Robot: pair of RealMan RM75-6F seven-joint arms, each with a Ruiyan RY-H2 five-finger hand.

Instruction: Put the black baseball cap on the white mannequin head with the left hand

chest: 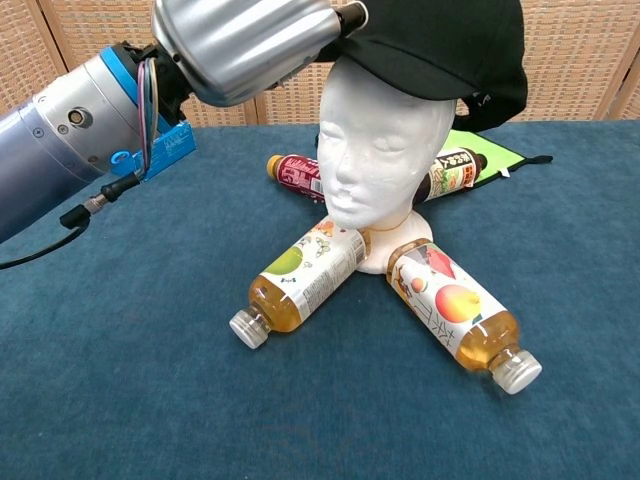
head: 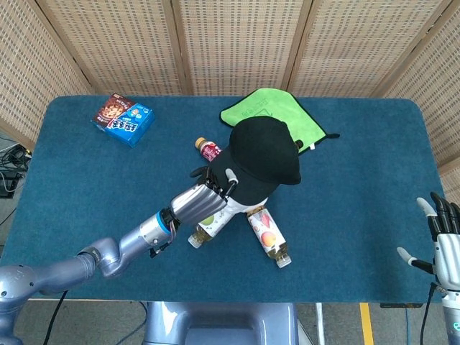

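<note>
The black baseball cap (head: 264, 154) (chest: 440, 45) sits on top of the white mannequin head (chest: 380, 150), covering its crown. My left hand (head: 205, 198) (chest: 250, 40) grips the cap's brim at the front left side. The mannequin's face points toward the chest camera, and its base (chest: 395, 245) stands on the blue table. My right hand (head: 444, 244) hangs open at the table's far right front corner, holding nothing, and shows only in the head view.
Three drink bottles lie around the mannequin base: a green-label one (chest: 295, 280), a peach-label one (chest: 455, 310), a red one (chest: 300, 175). A further bottle (chest: 455, 170) lies behind. A green cloth (head: 269, 108) and a blue snack box (head: 123, 118) lie at the back.
</note>
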